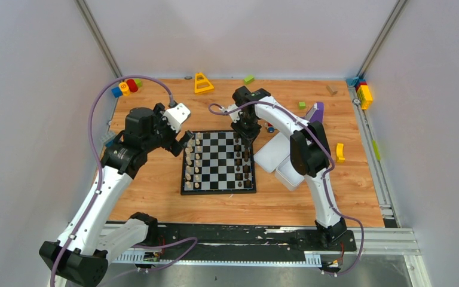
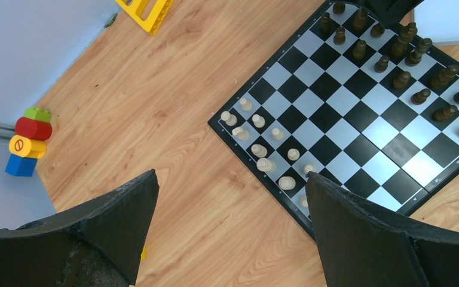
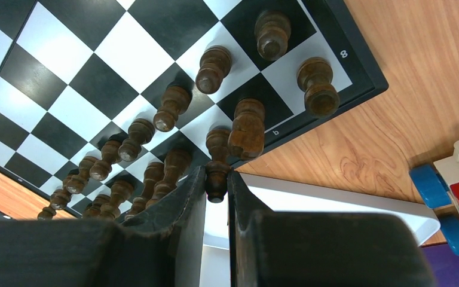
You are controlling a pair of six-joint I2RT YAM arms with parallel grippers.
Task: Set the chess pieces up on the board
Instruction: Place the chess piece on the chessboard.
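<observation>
The chessboard (image 1: 218,161) with black and grey checks lies mid-table. Cream pieces (image 1: 196,161) stand in two columns on its left side, also in the left wrist view (image 2: 263,149). Dark brown pieces (image 1: 245,161) stand along its right side, also in the right wrist view (image 3: 155,125). My right gripper (image 3: 217,179) is shut on the head of a dark brown piece (image 3: 217,158) at the board's far right edge (image 1: 246,134). My left gripper (image 2: 230,179) is open and empty, above the table just left of the board's far left corner (image 1: 182,140).
A white tray (image 1: 290,170) and its lid (image 1: 272,152) lie right of the board. A yellow toy frame (image 1: 202,83), stacked coloured blocks (image 1: 125,87), green blocks (image 1: 248,78), a purple piece (image 1: 317,111) and a yellow block (image 1: 339,152) are scattered around the table.
</observation>
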